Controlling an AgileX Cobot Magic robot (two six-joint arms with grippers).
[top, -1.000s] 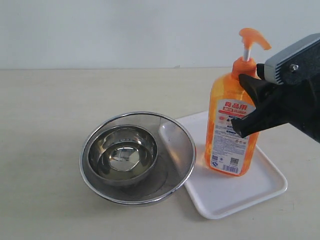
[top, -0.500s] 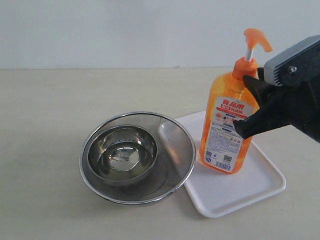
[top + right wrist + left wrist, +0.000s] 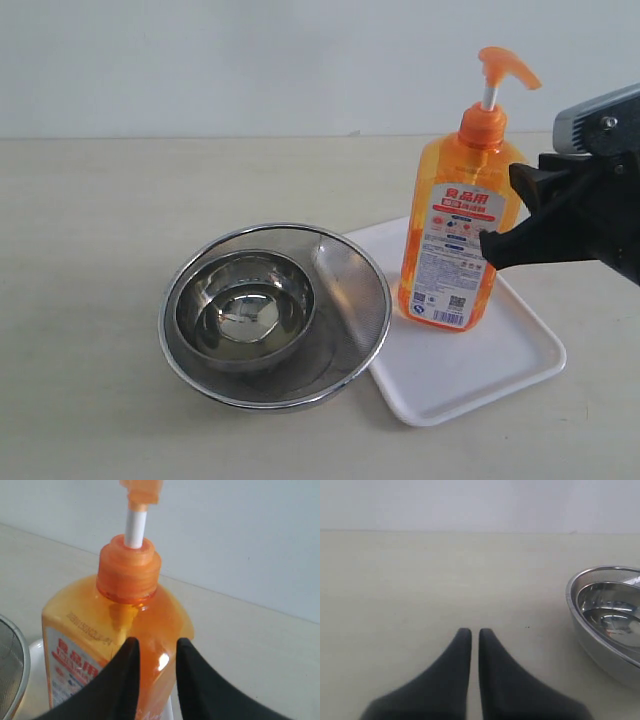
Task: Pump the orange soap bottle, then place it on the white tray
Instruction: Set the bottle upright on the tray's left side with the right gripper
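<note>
1. Orange soap bottle (image 3: 452,170), front label (image 3: 450,262): a red-orange band (image 3: 466,197) near the top of the label sits below large red Chinese characters that read "食品用".
2. Same label, below the band: small pictograms and several rows of fine print, too small to read.
3. Same label, lower edge: a square QR-type code and a small blue mark side by side, with unreadable print around them.
4. Right wrist view: the large characters appear again, seen at an angle. Embossed lettering (image 3: 86,624) runs along the bottle's shoulder edge and is not legible.
</note>
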